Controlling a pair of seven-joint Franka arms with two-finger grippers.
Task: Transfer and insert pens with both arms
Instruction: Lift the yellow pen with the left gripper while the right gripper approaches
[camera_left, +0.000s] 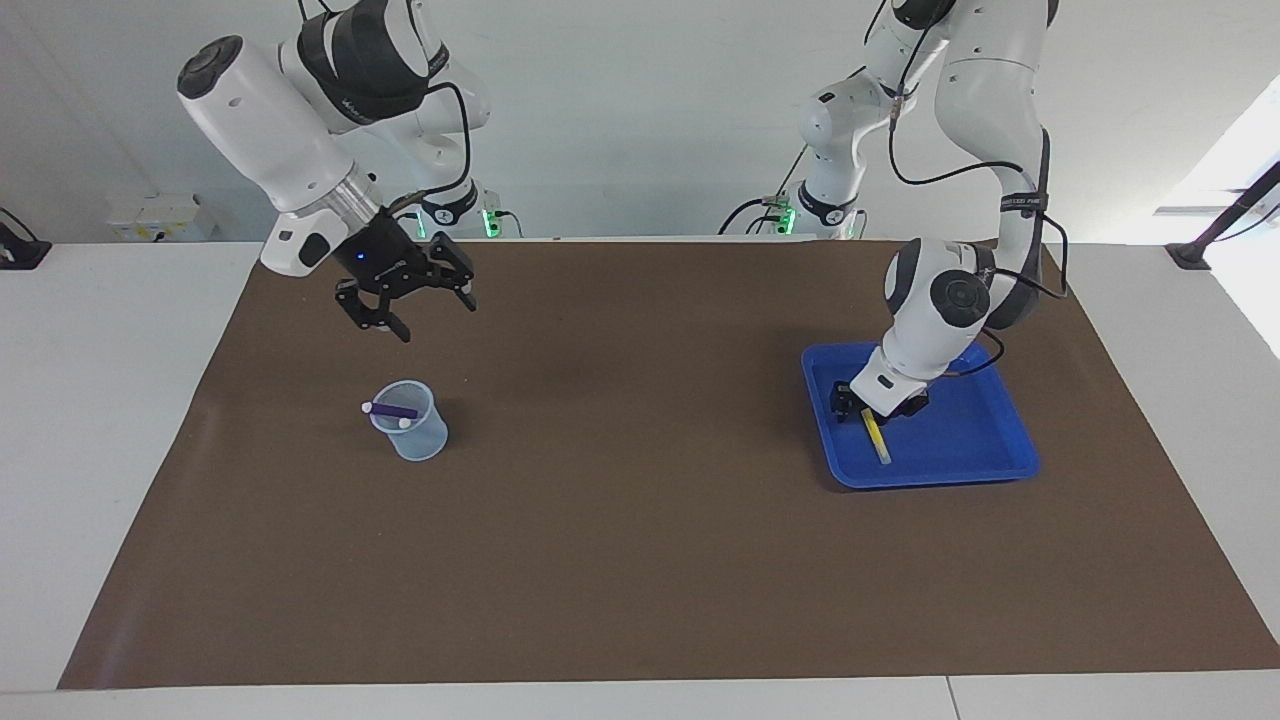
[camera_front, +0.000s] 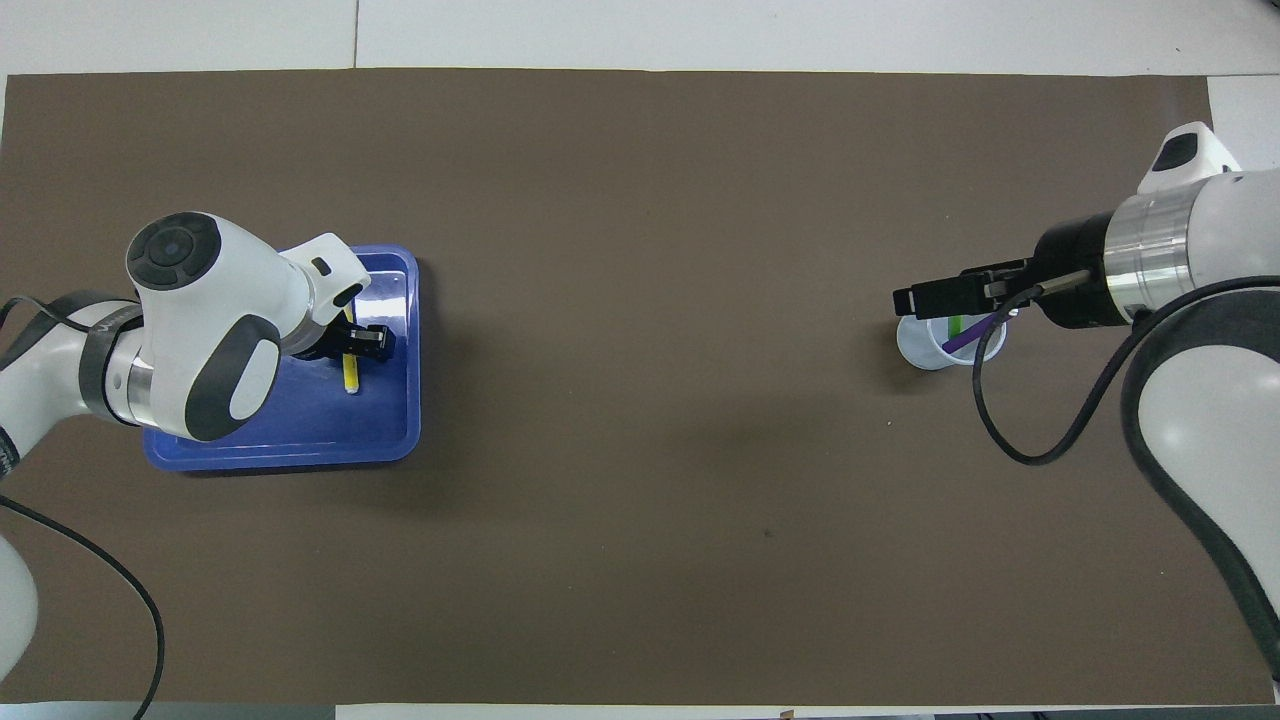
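The left claw (camera_left: 868, 405) sat low in the blue tray (camera_left: 960, 440), apparently closing on the yellow pen's (camera_left: 877, 436) end. The right claw (camera_left: 412, 296) hung open, raised above the cup (camera_left: 412, 421).

The right gripper (camera_front: 925, 298) covered part of the cup (camera_front: 925, 350) overhead; the yellow pen's (camera_left: 875, 436) upper end seemed hidden under the left gripper (camera_left: 868, 404).

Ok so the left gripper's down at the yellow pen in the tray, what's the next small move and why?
Probably finish closing the left gripper on the yellow pen in the blue tray. The left gripper seems still to be closing on its upper end while the pen's lower end looks to rest on the tray floor. The purple pen and green pen already stand in the cup, and the right gripper hangs open above the mat.
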